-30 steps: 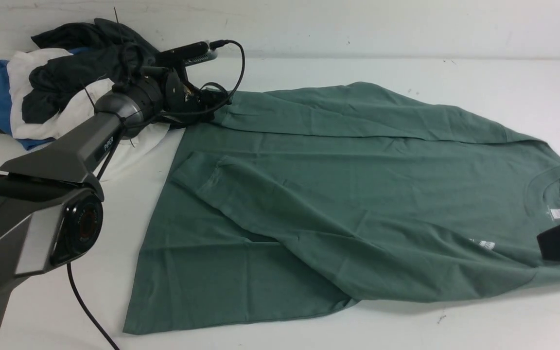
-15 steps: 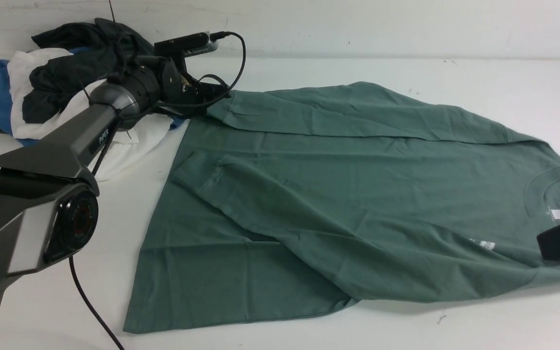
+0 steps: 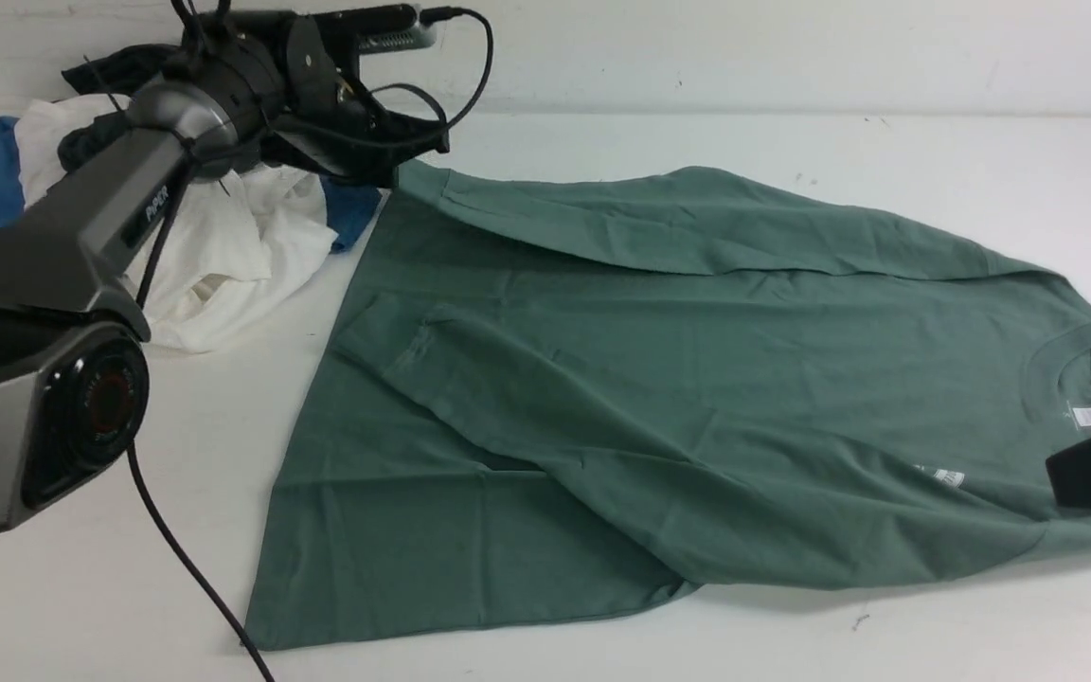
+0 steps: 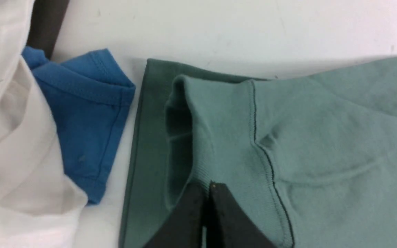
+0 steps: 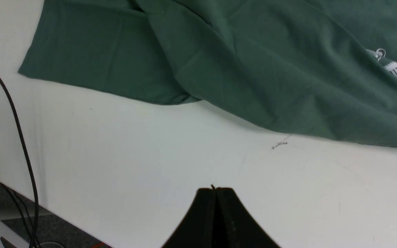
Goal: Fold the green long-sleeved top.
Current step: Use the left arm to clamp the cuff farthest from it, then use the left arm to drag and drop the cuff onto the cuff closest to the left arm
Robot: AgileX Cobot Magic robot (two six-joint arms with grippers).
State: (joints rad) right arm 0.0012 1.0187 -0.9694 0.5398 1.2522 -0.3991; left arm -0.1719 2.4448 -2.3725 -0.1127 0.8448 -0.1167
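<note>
The top [image 3: 659, 379] lies spread on the table [image 3: 886, 133], from the left-centre of the front view to its right edge, where the collar [image 3: 1071, 365] sits. The left gripper [image 4: 207, 187], at the upper left of that frame, has its jaws pinched tight on the ribbed cuff [image 4: 198, 137] of the far sleeve [image 3: 697, 223] and holds it a little above the cloth below.

From the jaws the sleeve runs rightward and slightly down the frame to the shoulder at the right edge. That is its long axis, lying along the top's upper border. The body of the top is below and right of the jaws, so the fold most likely needs the cuff carried that way, across the chest. The blue garment [image 4: 84, 113] just beside the cuff is not caught in the grip.

The right gripper [image 5: 215, 189] has its jaws pressed together on nothing, over bare table beside the top's near edge. It seems well apart from the cuff, though the front view shows only a dark corner of that arm at its right edge.
</note>
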